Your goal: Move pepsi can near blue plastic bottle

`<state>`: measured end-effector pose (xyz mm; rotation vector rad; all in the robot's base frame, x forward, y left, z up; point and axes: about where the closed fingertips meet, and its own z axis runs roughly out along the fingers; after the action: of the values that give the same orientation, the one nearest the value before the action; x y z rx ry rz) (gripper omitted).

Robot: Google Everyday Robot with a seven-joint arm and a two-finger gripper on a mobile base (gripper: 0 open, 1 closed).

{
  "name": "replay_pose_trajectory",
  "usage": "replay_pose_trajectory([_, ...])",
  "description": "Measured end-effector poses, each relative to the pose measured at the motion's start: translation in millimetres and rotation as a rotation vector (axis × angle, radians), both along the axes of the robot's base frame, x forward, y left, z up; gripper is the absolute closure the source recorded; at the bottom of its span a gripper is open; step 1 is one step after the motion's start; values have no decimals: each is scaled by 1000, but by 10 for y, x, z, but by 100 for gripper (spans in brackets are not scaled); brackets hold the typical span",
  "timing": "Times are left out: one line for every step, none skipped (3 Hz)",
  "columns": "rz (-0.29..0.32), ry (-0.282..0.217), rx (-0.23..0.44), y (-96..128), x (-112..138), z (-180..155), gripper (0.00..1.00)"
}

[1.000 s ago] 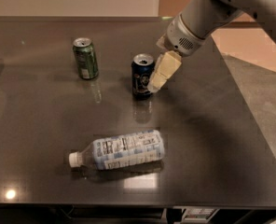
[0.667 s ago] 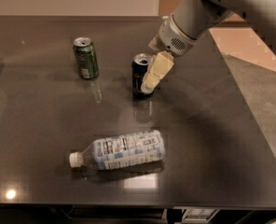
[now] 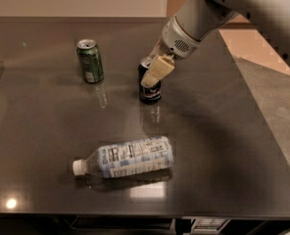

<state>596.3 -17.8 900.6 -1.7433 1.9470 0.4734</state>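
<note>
Dark glossy tabletop (image 3: pixel 42 116), seen from its near edge.

Pepsi can (image 3: pixel 150 93): upright, a little right of centre in the far half of the tabletop. Dark navy body; its upper part is covered from this side.

Gripper (image 3: pixel 154 73): at the top of the pepsi can, coming down on a slant from the upper right. One cream-coloured pad lies across the upper front of the can. The far side is hidden behind the can, so whether the jaws are pinching it or only straddling it, I cannot tell. The can's base sits on the tabletop.

Arm (image 3: pixel 204 16): thick pale grey, entering from the top right corner, with a round vented housing just above the gripper.

Blue plastic bottle (image 3: pixel 134 156): lying on its side in the near half, white cap pointing left, pale blue-and-white label facing up. Well apart from the pepsi can, nearer to me and slightly left of it.

Green can (image 3: pixel 90 61): upright, left of the pepsi can, at about the same depth, apart from it.
</note>
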Motion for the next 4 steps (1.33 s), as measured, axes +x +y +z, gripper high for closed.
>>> replay_pose_trajectory([6, -8, -1, -22, -11, 38, 64])
replay_pose_trajectory([32, -13, 4, -95, -115, 132, 87])
replay_pose_trajectory([94, -9, 22, -208, -326, 206, 100])
replay_pose_trajectory([173, 2, 45, -342, -576, 212, 100])
